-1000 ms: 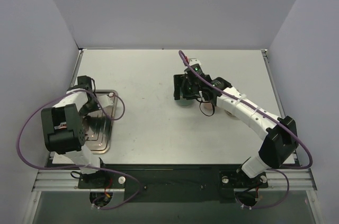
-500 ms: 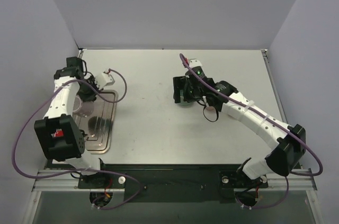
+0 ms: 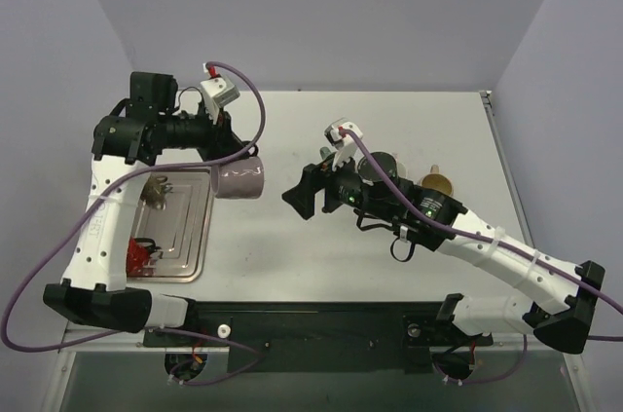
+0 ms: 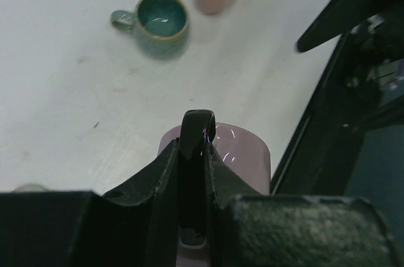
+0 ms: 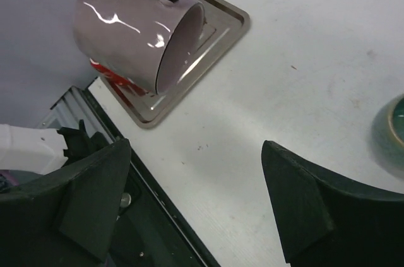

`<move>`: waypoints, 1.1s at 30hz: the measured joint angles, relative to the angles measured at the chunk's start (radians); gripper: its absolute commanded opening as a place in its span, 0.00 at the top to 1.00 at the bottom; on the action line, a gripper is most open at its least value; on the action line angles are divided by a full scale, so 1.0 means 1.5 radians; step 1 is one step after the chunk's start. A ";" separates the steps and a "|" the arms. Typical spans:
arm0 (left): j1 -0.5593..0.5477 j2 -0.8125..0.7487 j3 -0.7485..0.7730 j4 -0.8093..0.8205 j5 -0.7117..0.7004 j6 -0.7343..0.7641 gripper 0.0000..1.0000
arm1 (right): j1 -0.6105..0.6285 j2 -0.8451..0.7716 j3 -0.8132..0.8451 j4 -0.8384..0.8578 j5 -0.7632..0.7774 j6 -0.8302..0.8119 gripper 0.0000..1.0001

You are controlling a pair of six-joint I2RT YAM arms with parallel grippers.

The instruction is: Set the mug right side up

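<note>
Above the right edge of the rectangular steel tray (image 3: 180, 242), the glossy mauve ceramic mug (image 3: 238, 179) hangs on its side, left fingers (image 4: 165, 175) clenched on its handle (image 4: 197, 134). Right fingers (image 5: 95, 197) gape empty, right of the tray. Held by the handle alone, the mug may swivel or slip while turning.

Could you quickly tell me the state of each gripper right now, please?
The left gripper is closed on the handle of the pink mug, held sideways in the air.
The right gripper is open and holds nothing.
</note>
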 measured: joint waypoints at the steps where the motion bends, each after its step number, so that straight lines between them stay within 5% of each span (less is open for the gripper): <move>1: -0.009 -0.006 0.000 0.006 0.016 -0.027 1.00 | 0.000 -0.003 -0.012 0.022 -0.009 0.007 0.21; 10: -0.078 -0.063 -0.041 0.170 0.118 -0.257 1.00 | 0.000 0.002 -0.072 0.240 -0.096 0.091 0.35; 12: -0.093 -0.064 -0.046 0.192 0.127 -0.285 1.00 | 0.000 0.012 -0.073 0.281 -0.116 0.106 0.52; 15: -0.103 -0.063 -0.062 0.220 0.135 -0.310 1.00 | 0.000 0.027 -0.079 0.328 -0.144 0.121 0.96; 16: -0.102 -0.063 -0.067 0.227 0.142 -0.309 0.98 | 0.000 0.030 -0.079 0.331 -0.151 0.138 1.00; 17: -0.097 -0.064 -0.071 0.240 0.153 -0.305 0.78 | -0.002 0.032 -0.079 0.330 -0.159 0.160 1.00; 18: -0.094 -0.064 -0.070 0.257 0.160 -0.295 0.29 | -0.006 0.035 -0.076 0.335 -0.167 0.173 1.00; 19: -0.093 -0.063 -0.070 0.263 0.160 -0.283 0.12 | -0.007 0.035 -0.070 0.334 -0.171 0.182 1.00; 28: -0.107 -0.066 -0.058 0.111 -0.155 -0.132 0.11 | -0.014 0.117 0.026 -0.037 0.034 0.093 1.00; 33: -0.105 -0.111 -0.141 0.063 -0.357 -0.008 0.10 | -0.031 0.223 0.027 -0.190 0.071 0.078 1.00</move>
